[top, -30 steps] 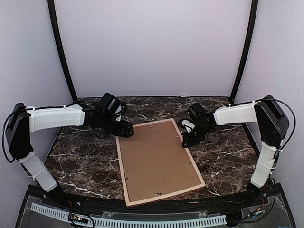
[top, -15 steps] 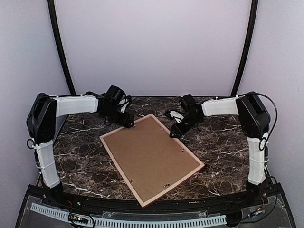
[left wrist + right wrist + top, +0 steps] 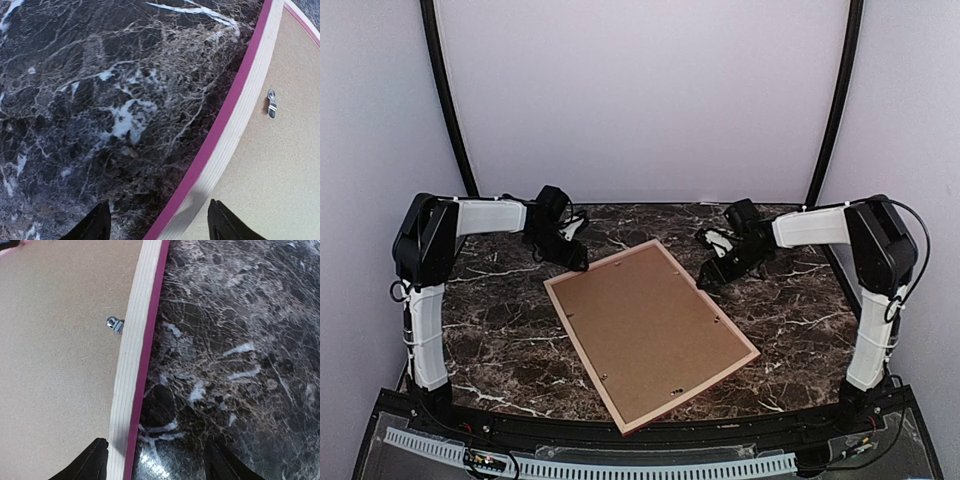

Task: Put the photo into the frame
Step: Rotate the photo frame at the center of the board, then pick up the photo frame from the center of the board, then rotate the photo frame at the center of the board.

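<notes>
**Frame lies face down, both grippers open at its far edges**

The frame (image 3: pixel 588 356) lies flat on the dark marble table (image 3: pixel 490 340) with its back side up. It is turned at an angle, so one corner points to the near side and the opposite corner points to the far wall. The near corner reaches the near edge of the table, about midway between the two arm bases. A brown backing board (image 3: pixel 650 325) fills the inside of the frame. The thin rail goes around it, pale on the back and pink on the outer side.

Farther away, the right gripper (image 3: pixel 710 278) is just beside the far-right rail. In the right wrist view its jaws stand apart and hold nothing. One of its fingers (image 3: pixel 95 460) is over the edge of the board, and the other is over bare marble. A small metal clip (image 3: pixel 115 324) sits on the board and touches the inner edge of the rail.

A little farther still, the left gripper (image 3: pixel 575 258) is at the far-left rail, near the left corner of the frame. Its jaws are also apart and empty. In the left wrist view the rail passes under the gap between them, with one of the fingers (image 3: pixel 97 225) over marble and the other over the board. Another metal clip (image 3: pixel 271 103) lies on the board just inside the rail
</notes>
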`<action>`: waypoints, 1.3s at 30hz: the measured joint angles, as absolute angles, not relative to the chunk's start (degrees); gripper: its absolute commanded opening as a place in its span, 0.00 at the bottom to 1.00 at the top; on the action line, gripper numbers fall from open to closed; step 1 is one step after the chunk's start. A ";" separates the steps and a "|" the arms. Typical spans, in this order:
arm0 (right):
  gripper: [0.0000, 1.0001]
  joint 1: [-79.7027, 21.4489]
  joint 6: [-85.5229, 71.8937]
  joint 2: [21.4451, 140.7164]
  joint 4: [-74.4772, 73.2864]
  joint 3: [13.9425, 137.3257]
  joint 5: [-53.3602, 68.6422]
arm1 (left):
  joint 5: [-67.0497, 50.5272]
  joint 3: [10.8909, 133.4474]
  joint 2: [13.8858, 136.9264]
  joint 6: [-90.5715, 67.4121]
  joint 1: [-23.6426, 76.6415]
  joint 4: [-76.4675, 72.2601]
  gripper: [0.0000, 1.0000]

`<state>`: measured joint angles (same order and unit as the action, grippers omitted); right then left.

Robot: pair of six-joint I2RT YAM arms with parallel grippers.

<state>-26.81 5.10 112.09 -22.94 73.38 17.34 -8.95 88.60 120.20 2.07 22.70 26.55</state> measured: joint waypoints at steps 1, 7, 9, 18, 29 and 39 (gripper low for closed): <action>0.70 -26.46 4.56 111.39 -22.79 72.86 17.67 | -9.74 88.60 120.44 2.52 22.72 26.61 0.69; 0.72 -24.91 0.75 109.36 -22.17 71.46 18.50 | -13.54 88.60 120.99 4.47 22.76 26.57 0.66; 0.72 -24.43 -0.56 109.16 -22.11 70.59 18.55 | -14.33 88.79 121.40 4.97 22.76 26.50 0.63; 0.72 -23.99 -5.13 104.42 -21.43 63.26 19.64 | -15.66 91.53 124.38 5.54 22.76 26.22 0.33; 0.75 -23.97 -10.50 92.33 -20.69 52.99 18.11 | -14.57 91.61 124.46 3.29 23.09 25.43 0.15; 0.81 -23.57 -17.26 83.77 -21.02 47.77 12.36 | -11.29 73.78 113.86 -7.31 23.09 15.49 0.15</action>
